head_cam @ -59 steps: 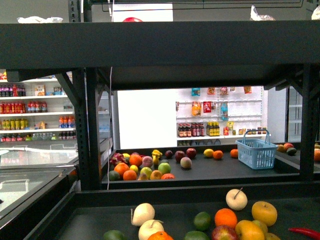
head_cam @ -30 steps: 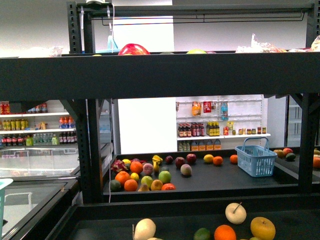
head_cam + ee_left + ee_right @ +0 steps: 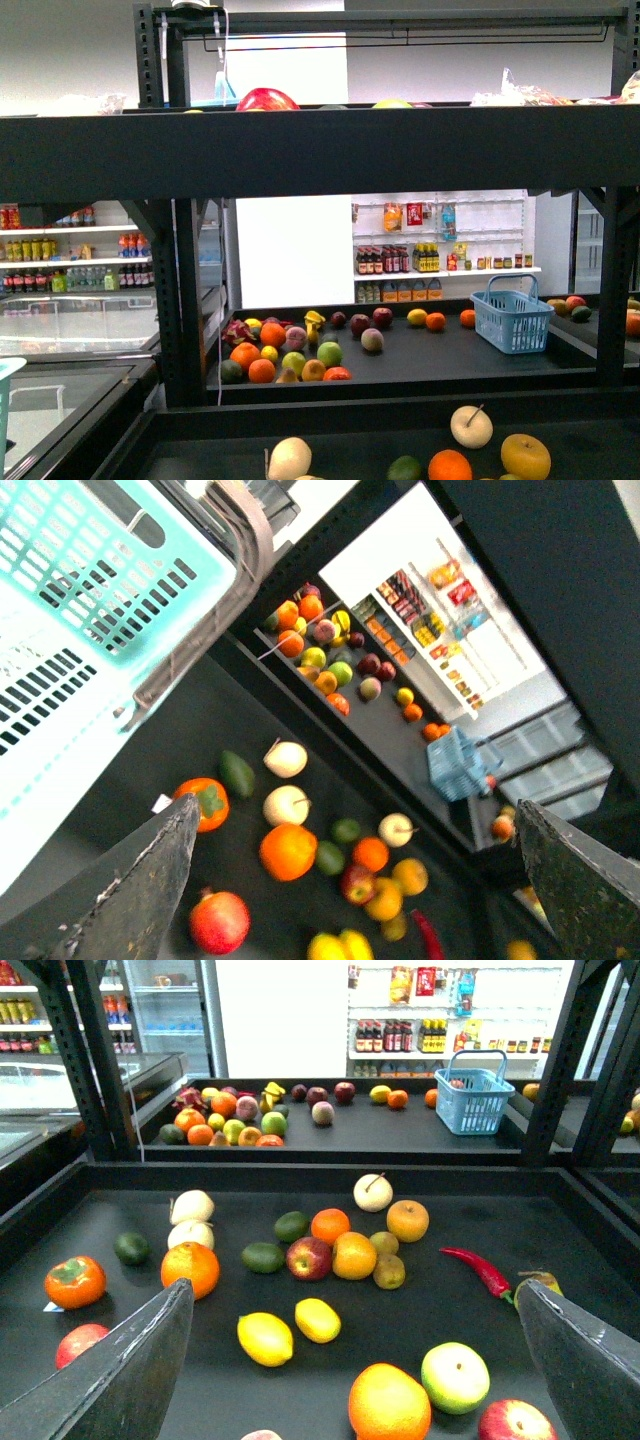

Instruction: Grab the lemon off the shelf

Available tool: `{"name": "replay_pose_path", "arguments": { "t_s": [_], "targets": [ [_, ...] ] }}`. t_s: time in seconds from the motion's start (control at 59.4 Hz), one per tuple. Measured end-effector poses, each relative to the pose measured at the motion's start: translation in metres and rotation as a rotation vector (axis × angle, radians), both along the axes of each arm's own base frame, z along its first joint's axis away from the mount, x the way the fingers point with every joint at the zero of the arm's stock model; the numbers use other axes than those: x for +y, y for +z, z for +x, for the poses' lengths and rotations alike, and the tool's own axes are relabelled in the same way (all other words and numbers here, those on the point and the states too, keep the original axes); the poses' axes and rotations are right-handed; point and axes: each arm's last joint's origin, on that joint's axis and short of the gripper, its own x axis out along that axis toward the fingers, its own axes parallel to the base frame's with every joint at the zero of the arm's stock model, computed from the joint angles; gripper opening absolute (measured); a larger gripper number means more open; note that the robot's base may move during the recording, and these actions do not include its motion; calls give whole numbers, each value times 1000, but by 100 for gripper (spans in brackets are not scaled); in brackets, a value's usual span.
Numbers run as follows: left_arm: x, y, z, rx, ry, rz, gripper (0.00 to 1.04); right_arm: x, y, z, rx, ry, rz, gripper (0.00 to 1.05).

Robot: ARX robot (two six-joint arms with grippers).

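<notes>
Lemon (image 3: pixel 265 1339) not yet picked. It lies on the shelf (image 3: pixel 470 1210) deck, just beside a second lemon (image 3: pixel 318 1320).
Right gripper (image 3: pixel 352 1285): fingers spread wide, empty. Left gripper (image 3: pixel 355 810): likewise.
Room: open from above. Orange (image 3: pixel 190 1268) sits near; the raised deck rim is well apart.

Lemon (image 3: pixel 265 1339), second lemon (image 3: pixel 318 1320), lying on black shelf (image 3: pixel 100 1215) deck.

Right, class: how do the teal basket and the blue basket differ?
The blue basket stands on the far deck; the teal basket is beside the near deck, not on it. The blue basket's handle stands up; the teal basket's grey one lies along its rim. The teal basket is paler than the blue basket. Both are slotted plastic.
</notes>
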Motion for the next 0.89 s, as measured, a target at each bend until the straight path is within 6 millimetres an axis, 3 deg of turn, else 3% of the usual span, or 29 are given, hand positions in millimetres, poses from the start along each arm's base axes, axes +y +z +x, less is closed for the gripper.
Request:
{"name": "replay_pose_path", "arguments": {
  "t_s": [0.253, 0.421, 0.892],
  "targets": [
    [80, 12, 50, 3, 122, -350, 97, 0, 0, 0, 0, 0, 0, 97],
    [109, 6, 85, -17, 124, -489, 97, 0, 0, 0, 0, 0, 0, 97],
    [135, -5, 168, -19, 105, -601, 97, 0, 0, 0, 0, 0, 0, 97]
  ]
}}
